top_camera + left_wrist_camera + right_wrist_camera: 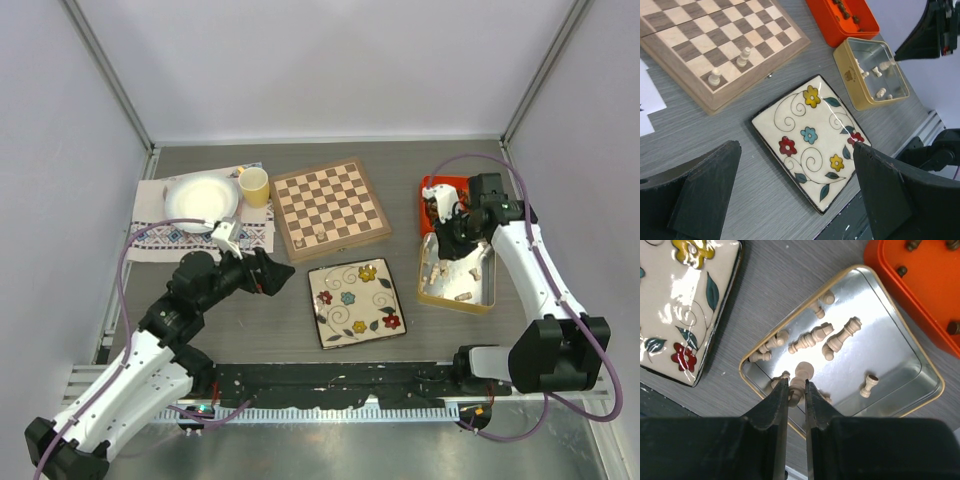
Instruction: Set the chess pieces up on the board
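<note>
The board lies at the table's middle back, and two pale chess pieces stand on squares near its edge. Several pale pieces lie loose in a gold-rimmed tin on the right. My right gripper hangs over that tin, shut on a pale chess piece whose round head sticks out past the fingertips. Dark pieces sit in an orange box behind the tin. My left gripper is wide open with nothing in it, over the table in front of the board.
A square floral plate lies between the arms, to the right of the left gripper's fingers. At the back left a white plate and a yellow cup rest on a patterned cloth. White walls close in three sides.
</note>
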You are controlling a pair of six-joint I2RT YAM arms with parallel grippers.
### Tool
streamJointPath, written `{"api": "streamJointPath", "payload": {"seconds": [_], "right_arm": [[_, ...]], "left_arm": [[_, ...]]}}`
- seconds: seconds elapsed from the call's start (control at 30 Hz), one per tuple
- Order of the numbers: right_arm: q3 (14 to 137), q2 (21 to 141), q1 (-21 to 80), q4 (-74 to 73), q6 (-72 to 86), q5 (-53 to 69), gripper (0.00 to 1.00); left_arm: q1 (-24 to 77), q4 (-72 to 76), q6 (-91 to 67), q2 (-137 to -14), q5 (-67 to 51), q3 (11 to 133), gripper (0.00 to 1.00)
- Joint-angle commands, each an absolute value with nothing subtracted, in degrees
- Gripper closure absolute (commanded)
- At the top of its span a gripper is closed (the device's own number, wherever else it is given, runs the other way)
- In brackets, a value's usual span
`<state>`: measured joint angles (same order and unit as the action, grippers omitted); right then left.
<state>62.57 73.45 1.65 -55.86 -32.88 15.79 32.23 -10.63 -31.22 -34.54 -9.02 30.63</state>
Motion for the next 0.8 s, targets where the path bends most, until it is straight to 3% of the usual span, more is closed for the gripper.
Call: {"api": "streamJointPath", "payload": {"seconds": [0.0,0.17,0.33,0.77], "right_arm": [[68.45,73.21,1.49,-58.36,-33.75,21.79,0.98],[73.37,75.93,1.84,-60.20,-33.84,28.20,0.98],[77.07,79.54,4.65,-60.03,-32.70,32.60,0.98],[90.59,94.12,13.62,-52.74,-27.07,32.17,0.98]], "left_arm": [[31.99,-3.88,-27.95,-35.42,-15.98,32.08,0.00],[31.99,1.76,-26.46,-36.73,-21.27,31.20,0.00],[31.99,-5.78,-18.56,-38.93,-21.63,36.46,0.00],[29.36,-23.28,-6.95,-42.10,-1.61,44.91,0.00]]}}
